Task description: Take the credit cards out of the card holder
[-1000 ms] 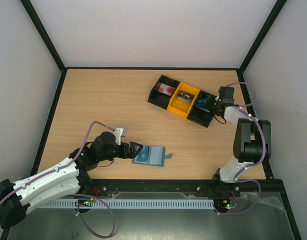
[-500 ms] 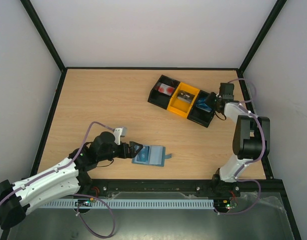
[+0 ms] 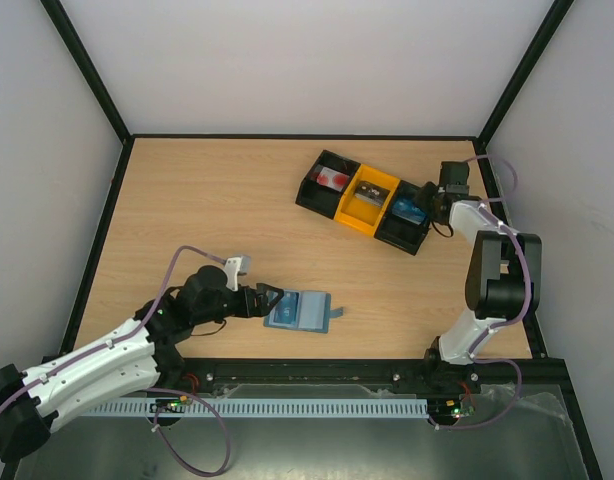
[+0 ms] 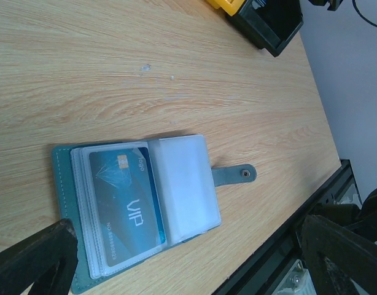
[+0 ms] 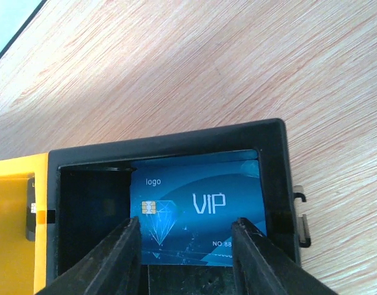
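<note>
The left wrist view shows a blue VIP card [image 4: 124, 203] pocketed in the card holder [image 4: 176, 184], which lies open at lower centre near the table's [image 4: 176, 61] front edge. The left gripper [image 4: 185, 246] is spread wide and empty. The right wrist view shows a second blue card [image 5: 201, 203] inside the tray's [image 5: 176, 138] black end bin, the right gripper [image 5: 187, 246] parted and holding nothing, with bare wood above.

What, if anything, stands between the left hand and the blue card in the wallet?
No separate object: the left hand sits open at the wallet's edge. The blue card lies inside a clear pocket, so only that plastic covers it.
</note>
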Controlling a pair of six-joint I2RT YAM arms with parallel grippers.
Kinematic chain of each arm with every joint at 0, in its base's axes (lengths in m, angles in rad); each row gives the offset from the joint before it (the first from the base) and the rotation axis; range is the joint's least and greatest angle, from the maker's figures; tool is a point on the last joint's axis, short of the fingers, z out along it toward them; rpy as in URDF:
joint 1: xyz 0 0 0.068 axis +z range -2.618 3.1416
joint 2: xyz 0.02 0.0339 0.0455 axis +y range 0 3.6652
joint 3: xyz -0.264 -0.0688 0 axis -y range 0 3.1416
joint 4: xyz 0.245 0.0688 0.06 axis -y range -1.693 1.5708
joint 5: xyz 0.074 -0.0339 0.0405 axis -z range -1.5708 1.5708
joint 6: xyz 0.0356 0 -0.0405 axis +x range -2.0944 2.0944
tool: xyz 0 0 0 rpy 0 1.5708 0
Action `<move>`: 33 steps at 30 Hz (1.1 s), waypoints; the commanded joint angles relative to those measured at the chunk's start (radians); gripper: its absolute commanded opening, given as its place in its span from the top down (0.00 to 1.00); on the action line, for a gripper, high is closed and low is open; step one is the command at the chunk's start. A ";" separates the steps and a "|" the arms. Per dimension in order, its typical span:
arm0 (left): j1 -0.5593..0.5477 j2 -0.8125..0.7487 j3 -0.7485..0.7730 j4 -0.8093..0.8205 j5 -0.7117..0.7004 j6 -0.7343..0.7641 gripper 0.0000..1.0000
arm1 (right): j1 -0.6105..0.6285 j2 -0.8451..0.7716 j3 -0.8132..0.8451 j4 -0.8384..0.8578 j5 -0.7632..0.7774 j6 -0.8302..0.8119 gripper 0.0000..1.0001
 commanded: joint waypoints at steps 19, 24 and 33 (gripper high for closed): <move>0.011 0.013 -0.030 0.001 -0.001 -0.004 0.00 | 0.187 -0.358 -0.169 -0.077 -0.008 0.104 0.57; 0.020 0.075 -0.077 0.107 0.081 -0.033 0.00 | 0.303 -0.494 -0.273 -0.075 0.002 0.155 0.58; 0.034 0.202 -0.142 0.275 0.135 -0.082 0.10 | 0.607 -0.653 -0.463 0.026 0.043 0.315 0.58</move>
